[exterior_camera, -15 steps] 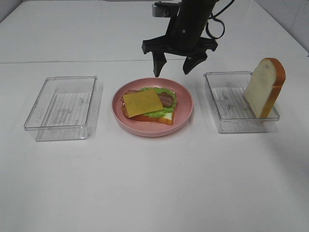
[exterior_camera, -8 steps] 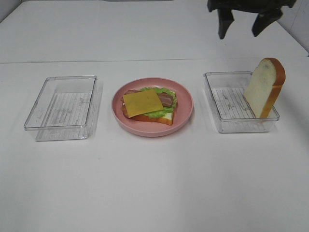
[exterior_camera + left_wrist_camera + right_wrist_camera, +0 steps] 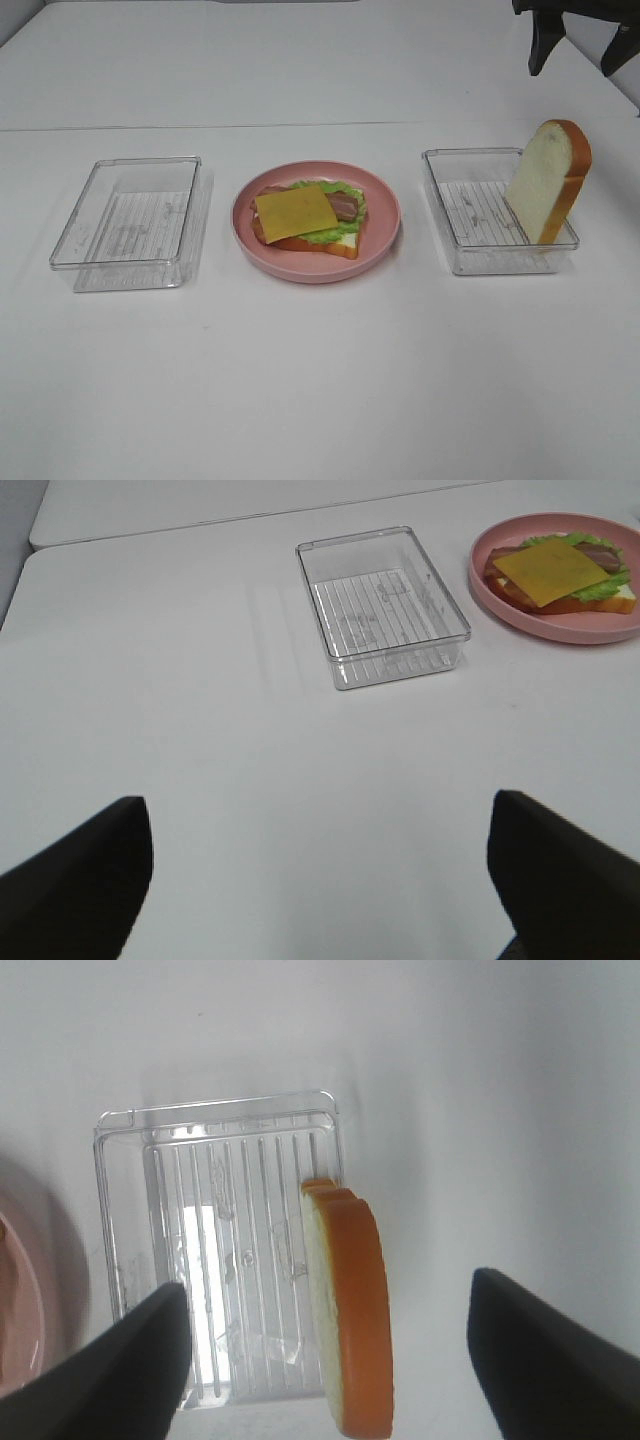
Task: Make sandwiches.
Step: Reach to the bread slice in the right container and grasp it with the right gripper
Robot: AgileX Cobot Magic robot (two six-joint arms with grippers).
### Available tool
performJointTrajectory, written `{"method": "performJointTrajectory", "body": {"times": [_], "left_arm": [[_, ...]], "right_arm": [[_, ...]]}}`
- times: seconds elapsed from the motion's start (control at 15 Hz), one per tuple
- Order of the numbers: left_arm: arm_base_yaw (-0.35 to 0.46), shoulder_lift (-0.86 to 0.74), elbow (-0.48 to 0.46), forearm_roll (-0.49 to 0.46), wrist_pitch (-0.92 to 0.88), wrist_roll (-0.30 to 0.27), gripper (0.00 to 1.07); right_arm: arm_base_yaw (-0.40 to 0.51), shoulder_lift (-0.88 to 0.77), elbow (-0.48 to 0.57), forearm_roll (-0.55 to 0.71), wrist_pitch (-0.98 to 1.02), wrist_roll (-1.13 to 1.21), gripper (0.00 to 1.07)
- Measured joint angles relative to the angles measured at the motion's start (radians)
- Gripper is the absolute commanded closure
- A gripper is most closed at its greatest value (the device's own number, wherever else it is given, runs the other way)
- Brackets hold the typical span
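Leaning on its tray's [image 3: 448,205] far-right rim, bread slice [image 3: 545,180] stands.

A smooth white matte tabletop [image 3: 300,380] fills nearly the whole scene, evenly lit with only soft shadows. A thin seam [image 3: 200,127] runs across it parallel to the far edge, and a grey strip [image 3: 12,540] shows past one corner.

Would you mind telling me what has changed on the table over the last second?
The right gripper, open and empty, moved from above the pink plate to the right, ending above the bread slice leaning in the right tray. It grasped nothing. The open-faced sandwich, bread slice and both trays stayed put.
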Motion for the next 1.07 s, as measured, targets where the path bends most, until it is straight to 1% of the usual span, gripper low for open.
{"method": "performJointTrajectory", "body": {"times": [0.13,0.4,0.67,0.73,0.8,0.87,0.93,1.0,1.07], "left_arm": [[0.000,0.000,0.000,0.000,0.000,0.000,0.21],[0.000,0.000,0.000,0.000,0.000,0.000,0.21],[0.000,0.000,0.000,0.000,0.000,0.000,0.21],[0.000,0.000,0.000,0.000,0.000,0.000,0.21],[0.000,0.000,0.000,0.000,0.000,0.000,0.21],[0.000,0.000,0.000,0.000,0.000,0.000,0.21],[0.000,0.000,0.000,0.000,0.000,0.000,0.21],[0.000,0.000,0.000,0.000,0.000,0.000,0.21],[0.000,0.000,0.000,0.000,0.000,0.000,0.21]], "right_arm": [[0.000,0.007,0.000,0.000,0.001,-0.001,0.36],[-0.033,0.023,0.107,0.003,0.002,-0.010,0.36],[-0.035,0.067,0.133,0.018,0.000,-0.026,0.36],[-0.035,0.098,0.135,0.021,-0.004,-0.027,0.40],[-0.035,0.106,0.135,0.021,-0.005,-0.027,0.51],[-0.035,0.115,0.136,0.021,-0.009,-0.027,0.67],[-0.035,0.117,0.136,0.021,-0.011,-0.027,0.87],[-0.035,0.117,0.136,0.022,-0.011,-0.027,1.04],[-0.035,0.117,0.136,0.030,-0.011,-0.027,1.07]]}}
